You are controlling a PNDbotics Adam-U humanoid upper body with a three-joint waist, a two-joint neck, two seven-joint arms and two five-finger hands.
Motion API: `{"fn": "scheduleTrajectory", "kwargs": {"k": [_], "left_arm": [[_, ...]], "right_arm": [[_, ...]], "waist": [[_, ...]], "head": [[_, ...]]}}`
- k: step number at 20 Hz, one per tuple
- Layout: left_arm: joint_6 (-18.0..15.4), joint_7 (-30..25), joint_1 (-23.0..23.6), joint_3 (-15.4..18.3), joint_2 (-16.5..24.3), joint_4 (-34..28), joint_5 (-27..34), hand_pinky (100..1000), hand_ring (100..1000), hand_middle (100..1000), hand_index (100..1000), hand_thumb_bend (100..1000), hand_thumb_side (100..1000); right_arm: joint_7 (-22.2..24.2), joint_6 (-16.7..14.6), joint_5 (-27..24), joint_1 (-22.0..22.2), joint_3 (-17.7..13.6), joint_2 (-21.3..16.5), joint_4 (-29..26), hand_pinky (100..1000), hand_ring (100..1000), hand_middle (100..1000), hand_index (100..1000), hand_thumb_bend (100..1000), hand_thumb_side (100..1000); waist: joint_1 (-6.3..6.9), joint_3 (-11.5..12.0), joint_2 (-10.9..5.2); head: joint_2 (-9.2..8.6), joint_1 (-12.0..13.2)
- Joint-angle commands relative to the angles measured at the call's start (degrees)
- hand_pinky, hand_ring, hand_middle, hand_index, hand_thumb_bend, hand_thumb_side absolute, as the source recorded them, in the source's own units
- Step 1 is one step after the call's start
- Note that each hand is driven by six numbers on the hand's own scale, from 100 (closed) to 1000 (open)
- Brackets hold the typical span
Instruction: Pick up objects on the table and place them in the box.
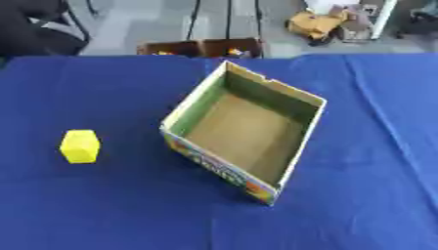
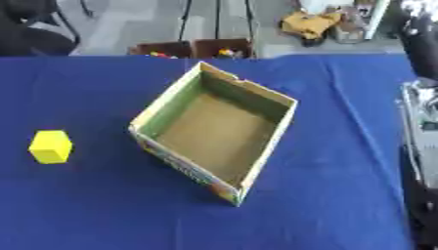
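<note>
A yellow cube (image 1: 79,146) sits on the blue cloth-covered table (image 1: 102,205), at the left. To its right stands an open cardboard box (image 1: 218,168), turned at an angle, with a colourful printed outside, greenish inner walls and a bare brown floor with nothing in it. No hand shows in either view. Along the right edge of the right eye view runs a black and silver stretch of my right arm (image 2: 423,127), well right of the box and apart from it.
Beyond the table's far edge stand two brown crates (image 1: 201,48) with small coloured things in them. A black chair (image 1: 34,29) is at the far left, and a yellow-brown heap (image 1: 317,23) lies on the floor.
</note>
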Motion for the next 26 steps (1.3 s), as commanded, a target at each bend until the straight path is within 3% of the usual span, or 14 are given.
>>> {"fn": "scheduleTrajectory", "kwargs": {"k": [1,3,6,12,17,21,24,26], "left_arm": [[0.5,0.2,-0.3,1.0,1.6,-0.8,-0.5,646,729,781,978,100,1000],[2.5,0.1,-0.2,1.5,3.3,-0.8,-2.4,627,721,794,990,100,974],[8.3,-0.6,-0.3,1.9,8.1,-0.8,-7.7,616,717,802,997,100,924],[22.9,-2.7,-1.4,-0.8,17.5,-0.8,-16.1,613,715,810,997,100,987],[31.1,-9.0,-2.7,-3.5,22.5,0.3,-20.5,612,715,811,1000,100,1000],[33.9,-16.0,-5.1,-6.1,25.0,4.5,-21.3,612,729,832,1000,100,1000],[33.9,-21.5,-7.2,-7.9,26.2,7.4,-22.6,590,721,851,1000,100,971],[33.4,-26.2,-8.7,-9.0,26.7,10.0,-23.4,591,730,867,1000,100,1000]], "right_arm": [[0.2,0.0,-0.4,-0.4,-0.5,-1.5,-1.0,755,763,712,835,100,561],[0.2,0.0,-0.4,-0.5,-0.5,-1.5,-1.0,755,764,712,834,100,560],[0.3,0.1,-0.4,-0.5,-0.3,-1.6,-1.0,755,764,712,834,100,559],[0.7,0.1,-0.7,-0.6,0.1,-1.4,-1.0,755,764,712,834,100,558],[1.1,0.1,-1.0,-0.6,0.4,-1.3,-1.0,755,764,711,834,100,557],[1.5,0.2,-1.3,-0.5,0.6,-1.2,-1.0,755,763,710,834,100,557],[1.8,0.3,-1.5,-0.4,0.8,-1.1,-1.0,755,763,710,834,100,558],[2.0,0.3,-1.7,-0.3,0.9,-1.1,-1.0,756,763,709,834,100,558]], "waist": [[0.16,0.2,0.13],[0.17,0.3,0.05],[0.42,0.2,-0.21],[0.8,-0.5,-0.59],[1.08,-1.1,-0.81],[1.35,-1.6,-0.99],[1.57,-2.0,-1.09],[1.75,-2.3,-1.21]], "head": [[-0.1,0.3],[-0.11,0.5],[-0.29,1.3],[-0.73,2.7],[-0.5,3.3],[-0.44,3.8],[-0.27,4.1],[-0.24,4.4]]}}
